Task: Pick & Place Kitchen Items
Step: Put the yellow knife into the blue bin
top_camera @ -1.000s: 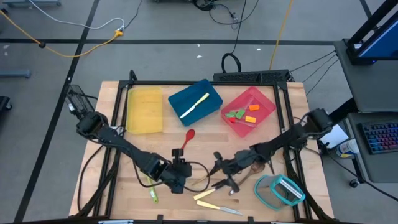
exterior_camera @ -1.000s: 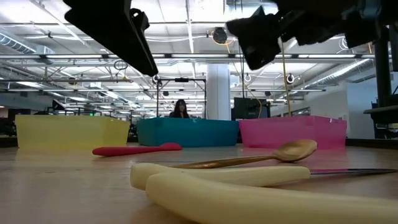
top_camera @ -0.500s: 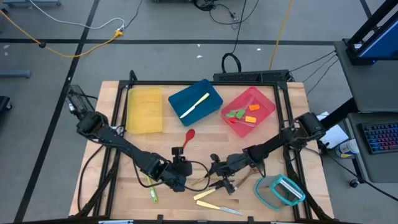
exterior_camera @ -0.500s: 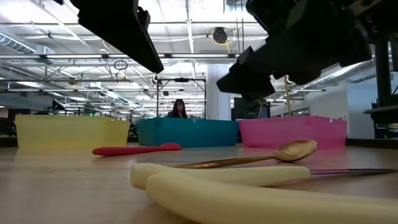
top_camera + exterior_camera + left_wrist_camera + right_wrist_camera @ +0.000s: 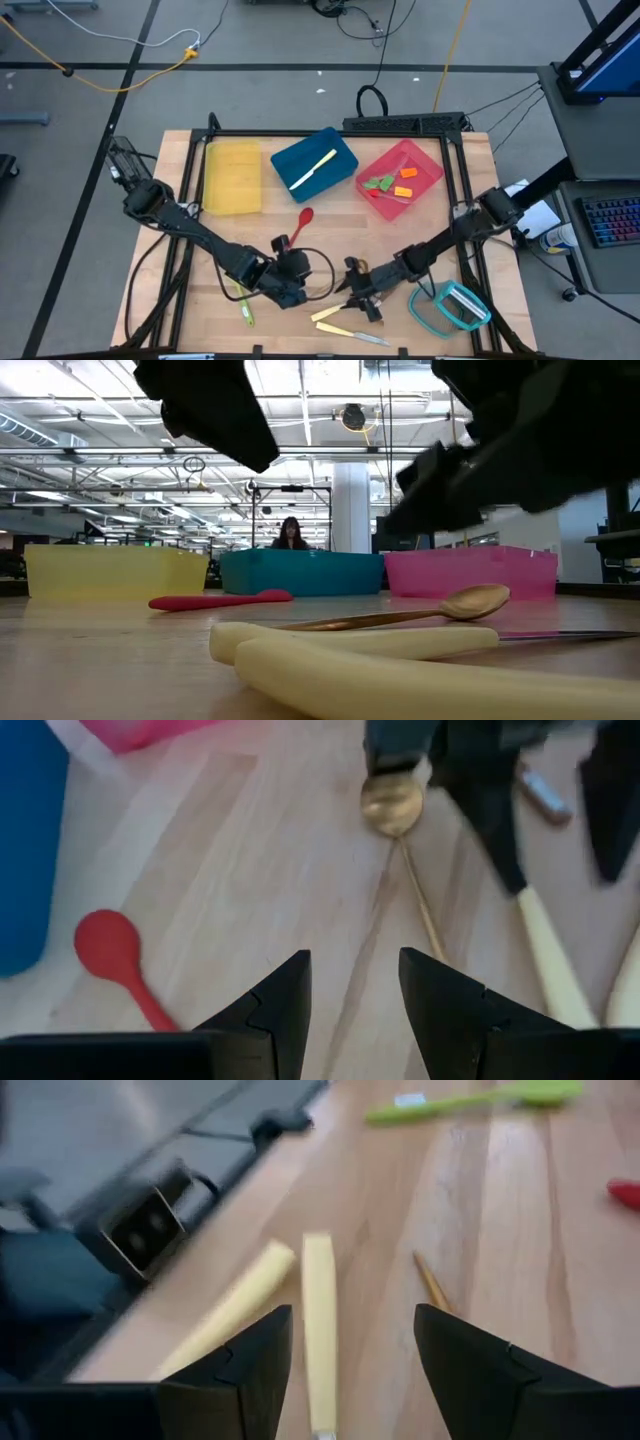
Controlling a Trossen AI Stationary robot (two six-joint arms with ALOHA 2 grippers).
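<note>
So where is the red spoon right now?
In the high view the red spoon lies on bare table near the centre, just in front of the blue tray and just beyond the left gripper, untouched.

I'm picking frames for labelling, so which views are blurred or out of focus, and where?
Low view: the nearest cream knife handles are soft, the arms dark silhouettes against ceiling lights. Left wrist view: the other arm's dark parts smear above the brass spoon. Right wrist view: soft throughout, the green spoon included. High view: sharp.
</note>
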